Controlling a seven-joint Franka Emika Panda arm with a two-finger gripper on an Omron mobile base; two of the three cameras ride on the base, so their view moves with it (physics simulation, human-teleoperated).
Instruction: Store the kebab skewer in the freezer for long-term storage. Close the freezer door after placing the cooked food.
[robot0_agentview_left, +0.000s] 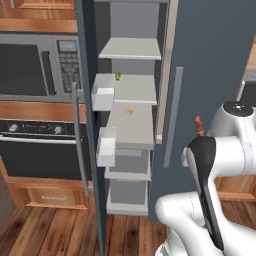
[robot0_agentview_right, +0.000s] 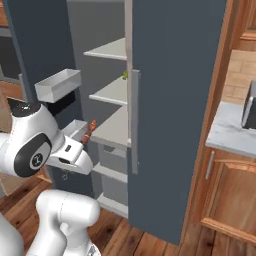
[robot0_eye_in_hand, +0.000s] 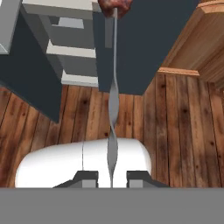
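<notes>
My gripper (robot0_eye_in_hand: 111, 177) is shut on the kebab skewer (robot0_eye_in_hand: 113, 87), a twisted metal stick with its reddish-brown meat at the far end. The meat end (robot0_agentview_left: 199, 125) pokes up beside my arm, in front of the plain fridge door. From the right, the skewer's meat (robot0_agentview_right: 90, 131) sits just short of the front edge of a middle shelf, with the gripper (robot0_agentview_right: 79, 145) below it. The freezer (robot0_agentview_left: 132, 90) stands open, its pale grey shelves showing. The freezer door (robot0_agentview_left: 86, 100) is swung out to the left, its white bins (robot0_agentview_left: 102, 95) facing inward.
A small green food piece (robot0_agentview_left: 118, 75) and a small orange one (robot0_agentview_left: 129, 112) lie on freezer shelves. The plain fridge door (robot0_agentview_left: 210, 50) is shut, with its bar handle (robot0_agentview_left: 172, 117). Microwave (robot0_agentview_left: 35, 65) and oven (robot0_agentview_left: 40, 150) stand to the left. A counter (robot0_agentview_right: 235, 130) is on the right.
</notes>
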